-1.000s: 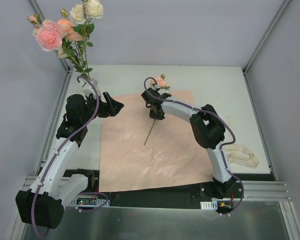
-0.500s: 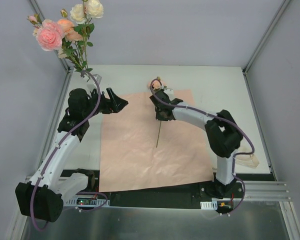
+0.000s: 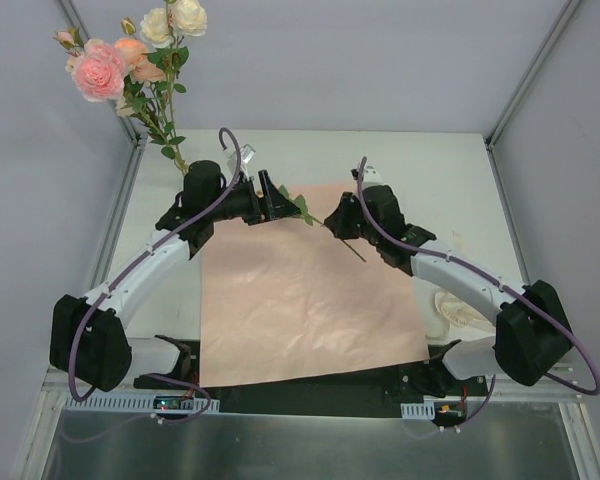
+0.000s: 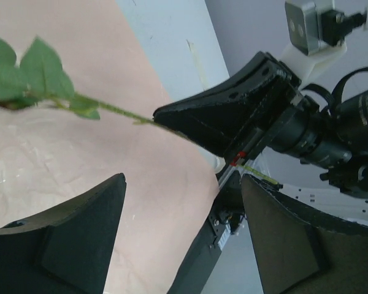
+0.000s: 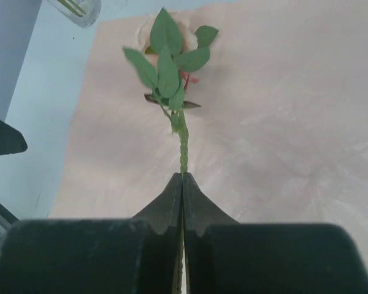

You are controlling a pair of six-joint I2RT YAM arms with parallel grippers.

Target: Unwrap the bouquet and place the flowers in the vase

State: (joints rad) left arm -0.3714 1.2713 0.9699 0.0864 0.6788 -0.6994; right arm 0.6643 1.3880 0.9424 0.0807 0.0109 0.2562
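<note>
One rose (image 5: 183, 144) is up off the pink paper (image 3: 300, 310), over its far edge, stem approx level w/ leaves and bloom pointing at the far left corner of the table (image 3: 460, 180). Bloom is mostly hidden behind the leaves in the right wrist view. The right gripper (image 5: 183, 177) has its jaws pressed together on the bare stem below the leaves, and a short tail of stem sticks out behind it. The left gripper (image 3: 277, 203) sits just beside the leafy end w/ jaws spread wide. The stem runs ahead of its fingers and I can't see any contact.

The other flowers (image 3: 130, 60) stand in the vase (image 5: 80, 11) at the far left corner, blooms well above it. The cream ribbon (image 3: 460, 310) lies by the right edge, partly under the right arm.

Handling, my read: the rose is light, w/ a thin stem that's prob stiff enough to steer but slick, and a head-heavy end that may swing in a narrow pinch. I'd grip bare stem, not the soft leaves or bloom. The vase is glass w/ a slim neck and tall load, so it prob tips easily if a stem nudges the rim
</note>
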